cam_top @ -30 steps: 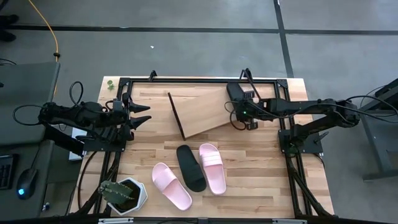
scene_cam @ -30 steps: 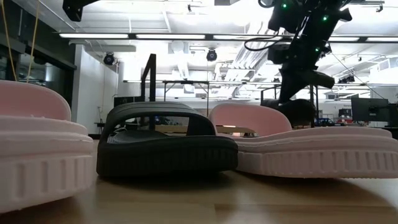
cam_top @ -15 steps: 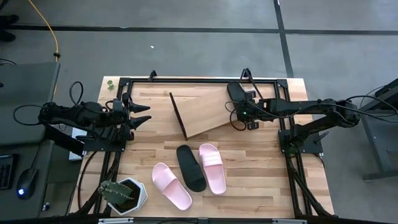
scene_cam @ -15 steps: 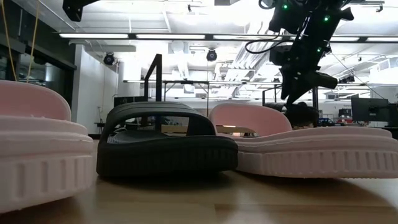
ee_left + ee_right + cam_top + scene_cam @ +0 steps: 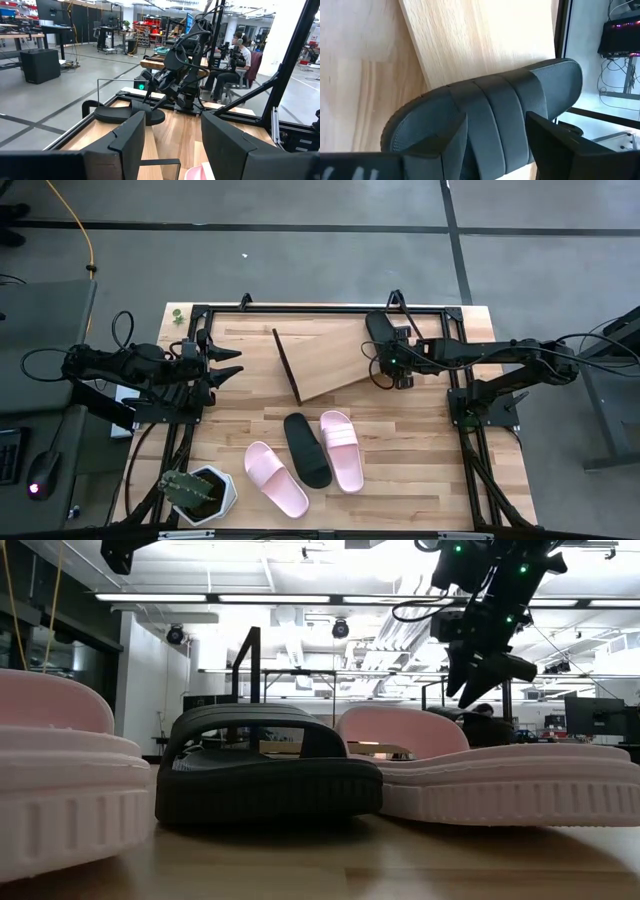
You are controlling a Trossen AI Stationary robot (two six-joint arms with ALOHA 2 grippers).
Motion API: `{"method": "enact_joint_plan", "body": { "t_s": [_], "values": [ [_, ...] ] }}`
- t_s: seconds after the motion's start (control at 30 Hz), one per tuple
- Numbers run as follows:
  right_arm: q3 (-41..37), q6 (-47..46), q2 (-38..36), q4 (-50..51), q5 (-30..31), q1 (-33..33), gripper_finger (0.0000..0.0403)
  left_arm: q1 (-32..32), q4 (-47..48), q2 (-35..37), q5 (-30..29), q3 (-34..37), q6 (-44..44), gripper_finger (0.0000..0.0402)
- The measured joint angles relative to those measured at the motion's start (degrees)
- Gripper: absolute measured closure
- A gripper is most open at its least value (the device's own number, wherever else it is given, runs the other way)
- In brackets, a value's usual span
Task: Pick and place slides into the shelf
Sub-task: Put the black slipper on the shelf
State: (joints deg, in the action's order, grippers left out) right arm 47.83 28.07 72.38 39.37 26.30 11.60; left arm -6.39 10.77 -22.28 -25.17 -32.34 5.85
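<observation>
A black slide [image 5: 378, 330] lies sole down on the right end of the shelf [image 5: 325, 360], a slanted light-wood board. My right gripper [image 5: 392, 366] hovers open just over it. In the right wrist view its fingers [image 5: 555, 145] stand on either side of the slide's strap [image 5: 490, 120], and in the low view the gripper [image 5: 480, 675] is above the slide [image 5: 480, 712]. A second black slide [image 5: 306, 448] and two pink slides [image 5: 340, 450] [image 5: 276, 478] lie on the table nearer the front. My left gripper [image 5: 232, 365] waits open at the table's left.
A white pot with a cactus-like plant [image 5: 197, 492] stands at the near left corner. A black frame [image 5: 300, 308] runs around the tabletop. Bare wood lies between the shelf and the three slides. A person sits in the room beyond the table [image 5: 240, 50].
My right gripper has opened and let go of the black slide, which now lies on the shelf's right end. The gripper has stayed in place above it. The shelf's left end has shifted slightly toward the table's right edge.
</observation>
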Motion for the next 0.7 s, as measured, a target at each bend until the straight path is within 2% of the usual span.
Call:
{"method": "enact_joint_plan", "body": {
  "t_s": [0.27,0.7],
  "values": [
    [0.26,-1.19,0.0,0.43,0.47,-0.6,0.0213,0.0,0.02,0.0,0.0,0.0,0.0,0.0224],
    [7.29,-9.37,0.0,0.82,0.37,-9.07,0.0213,0.01,0.06,0.01,0.0,0.0,0.0,0.0224]
  ]
}}
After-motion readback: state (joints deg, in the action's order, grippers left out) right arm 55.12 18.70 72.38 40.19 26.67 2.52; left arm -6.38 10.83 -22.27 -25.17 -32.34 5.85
